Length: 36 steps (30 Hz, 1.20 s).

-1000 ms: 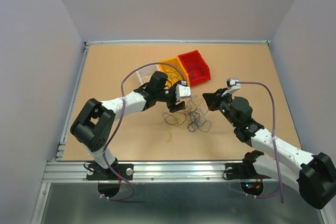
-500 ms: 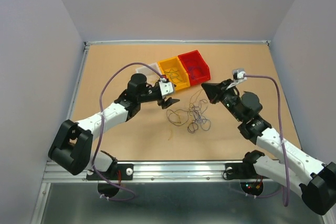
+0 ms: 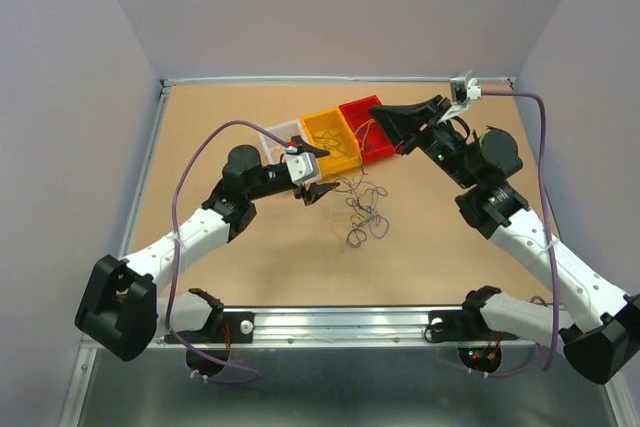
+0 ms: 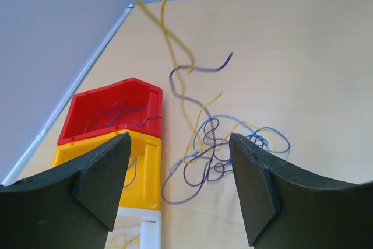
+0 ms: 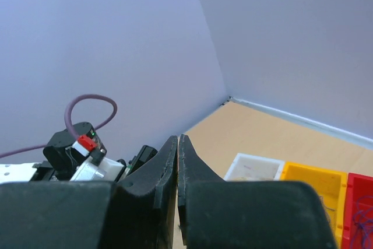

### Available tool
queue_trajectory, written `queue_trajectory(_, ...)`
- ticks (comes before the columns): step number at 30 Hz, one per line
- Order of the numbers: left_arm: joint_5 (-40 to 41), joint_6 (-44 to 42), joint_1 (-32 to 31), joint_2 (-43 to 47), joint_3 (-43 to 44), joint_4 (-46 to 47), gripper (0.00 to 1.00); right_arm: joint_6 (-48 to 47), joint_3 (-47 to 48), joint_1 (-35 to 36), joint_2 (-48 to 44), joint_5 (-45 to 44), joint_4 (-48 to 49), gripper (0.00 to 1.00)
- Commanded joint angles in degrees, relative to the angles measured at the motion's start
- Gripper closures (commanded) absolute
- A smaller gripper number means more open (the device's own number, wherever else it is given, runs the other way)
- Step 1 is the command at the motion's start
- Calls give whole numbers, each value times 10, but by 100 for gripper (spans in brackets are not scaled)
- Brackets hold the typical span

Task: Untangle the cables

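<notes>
The cables (image 3: 364, 213) lie in a loose tangle of blue, purple and yellow strands on the board in front of the bins, also seen in the left wrist view as the cables (image 4: 224, 150). A yellow cable (image 4: 172, 51) rises from the tangle and leaves the top of that view. It runs up toward my right gripper (image 3: 376, 113), which hangs high over the red bin with its jaws pressed together (image 5: 178, 139). My left gripper (image 3: 317, 173) is open and empty just left of the tangle, its fingers (image 4: 105, 170) framing the cables from a short distance.
Three small bins stand in a row behind the tangle: a white bin (image 3: 283, 137), a yellow bin (image 3: 345, 155) and a red bin (image 3: 385, 147), each with thin wires inside. In the left wrist view, the red bin (image 4: 148, 94) and the yellow bin (image 4: 148, 167) sit left of the tangle. Walls enclose the board.
My right gripper has risen and swung back over the red bin, drawing the yellow cable up and dragging the tangle toward the bins. My left arm has pulled back to the left and opened slightly.
</notes>
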<state>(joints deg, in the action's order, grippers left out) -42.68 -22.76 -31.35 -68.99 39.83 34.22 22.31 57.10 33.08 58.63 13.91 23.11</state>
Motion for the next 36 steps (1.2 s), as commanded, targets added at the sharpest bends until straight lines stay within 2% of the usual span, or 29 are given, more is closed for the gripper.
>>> queue_trajectory(1,-8,32,2,32,-5,45,20,9,37,2,10,49,4,99)
queue_trajectory(6,-14,47,2,47,-6,51,20,21,22,2,19,61,18,99)
queue_trajectory(14,31,93,14,76,-26,95,20,27,6,2,31,78,23,99)
queue_trajectory(24,-12,107,16,66,-13,93,16,32,7,3,93,122,20,99)
queue_trajectory(32,-25,133,16,-10,33,90,15,44,16,4,125,146,39,100)
queue_trajectory(36,-45,152,15,-56,70,90,19,50,18,5,134,155,51,100)
